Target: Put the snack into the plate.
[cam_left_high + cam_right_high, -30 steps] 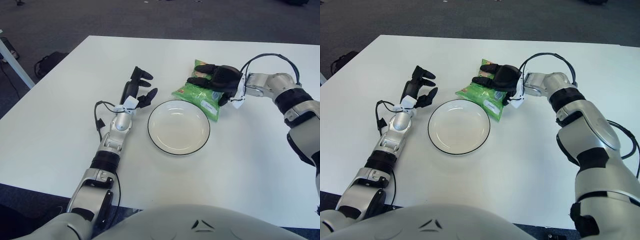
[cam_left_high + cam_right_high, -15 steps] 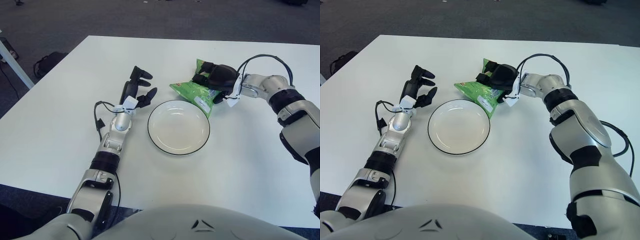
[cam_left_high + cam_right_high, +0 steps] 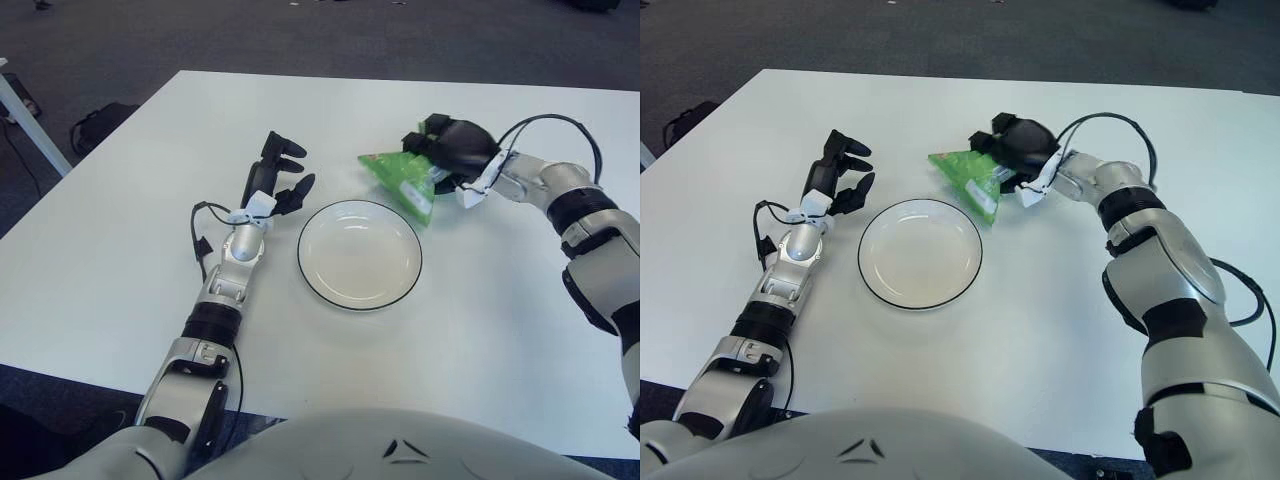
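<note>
The snack [image 3: 404, 178], a green packet with a white label patch whose writing is too small to read, is pinched at its far end by the right hand [image 3: 452, 148], whose black fingers close over the top edge and cover that part of the wrapper. In the left eye view the packet hangs tilted just beyond the far right rim of the plate [image 3: 359, 292], its lower corner close to the rim; whether it touches the white worktop [image 3: 120, 240] cannot be told. The left hand [image 3: 275, 180] lies on the worktop left of the plate, fingers loosely spread and holding nothing. In the right eye view the snack [image 3: 972, 180] and right hand [image 3: 1018, 143] appear the same, but more of the right arm shows, down to the shoulder, which the left eye view cuts off at its right edge. The plate [image 3: 921, 300] is white with a dark rim.
</note>
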Tool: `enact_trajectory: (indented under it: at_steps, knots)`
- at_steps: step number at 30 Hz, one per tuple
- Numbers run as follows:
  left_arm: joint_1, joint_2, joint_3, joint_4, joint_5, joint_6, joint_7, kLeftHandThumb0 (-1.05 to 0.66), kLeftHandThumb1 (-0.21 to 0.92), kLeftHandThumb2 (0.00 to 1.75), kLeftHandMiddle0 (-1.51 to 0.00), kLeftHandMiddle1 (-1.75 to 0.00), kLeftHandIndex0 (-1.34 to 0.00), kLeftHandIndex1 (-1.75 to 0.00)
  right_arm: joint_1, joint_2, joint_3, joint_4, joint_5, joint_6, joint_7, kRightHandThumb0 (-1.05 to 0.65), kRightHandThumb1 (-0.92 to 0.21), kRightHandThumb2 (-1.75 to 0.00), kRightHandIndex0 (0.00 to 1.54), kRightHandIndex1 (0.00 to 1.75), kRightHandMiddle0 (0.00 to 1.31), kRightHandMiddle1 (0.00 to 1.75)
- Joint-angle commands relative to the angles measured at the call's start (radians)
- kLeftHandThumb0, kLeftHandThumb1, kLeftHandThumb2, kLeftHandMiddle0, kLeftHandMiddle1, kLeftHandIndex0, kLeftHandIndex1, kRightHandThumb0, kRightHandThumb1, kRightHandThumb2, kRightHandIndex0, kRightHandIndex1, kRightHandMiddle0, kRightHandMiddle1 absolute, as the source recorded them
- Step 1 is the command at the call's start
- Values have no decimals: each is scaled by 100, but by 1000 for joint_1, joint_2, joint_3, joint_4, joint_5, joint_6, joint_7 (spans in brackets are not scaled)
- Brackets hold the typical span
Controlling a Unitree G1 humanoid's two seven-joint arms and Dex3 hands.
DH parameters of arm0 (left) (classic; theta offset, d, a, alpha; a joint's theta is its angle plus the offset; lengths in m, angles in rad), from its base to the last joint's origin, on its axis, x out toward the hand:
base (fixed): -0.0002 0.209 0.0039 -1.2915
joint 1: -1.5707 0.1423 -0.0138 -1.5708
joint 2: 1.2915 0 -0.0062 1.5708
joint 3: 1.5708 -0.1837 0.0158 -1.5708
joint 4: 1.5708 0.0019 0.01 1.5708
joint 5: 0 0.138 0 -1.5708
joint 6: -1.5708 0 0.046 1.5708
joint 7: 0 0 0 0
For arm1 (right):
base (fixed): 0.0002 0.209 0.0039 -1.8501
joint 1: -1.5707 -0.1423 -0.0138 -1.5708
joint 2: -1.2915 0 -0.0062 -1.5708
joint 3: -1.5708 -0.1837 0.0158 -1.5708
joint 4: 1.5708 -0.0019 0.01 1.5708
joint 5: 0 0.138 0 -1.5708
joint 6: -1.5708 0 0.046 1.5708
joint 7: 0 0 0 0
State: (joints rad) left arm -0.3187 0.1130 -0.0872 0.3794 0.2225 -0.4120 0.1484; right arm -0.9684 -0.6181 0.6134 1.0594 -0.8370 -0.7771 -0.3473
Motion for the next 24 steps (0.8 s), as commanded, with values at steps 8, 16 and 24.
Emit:
enact_trajectory:
  at_steps: [8,16,24]
  knots:
    - [50,0,-1,67,21,13,15,-35,92,52,-44,-127,-19,-175,124,32,-178,-215,190,191,160,54,-14,-153,75,175,98,175]
    - [44,6,5,68,33,33,25,-35,92,52,-44,-126,-19,-175,243,89,-322,-585,347,396,302,54,-14,-153,76,175,102,175]
    - [43,13,3,65,37,44,27,-35,92,52,-45,-125,-19,-175,322,152,-384,-851,404,512,354,54,-14,-153,75,175,102,175]
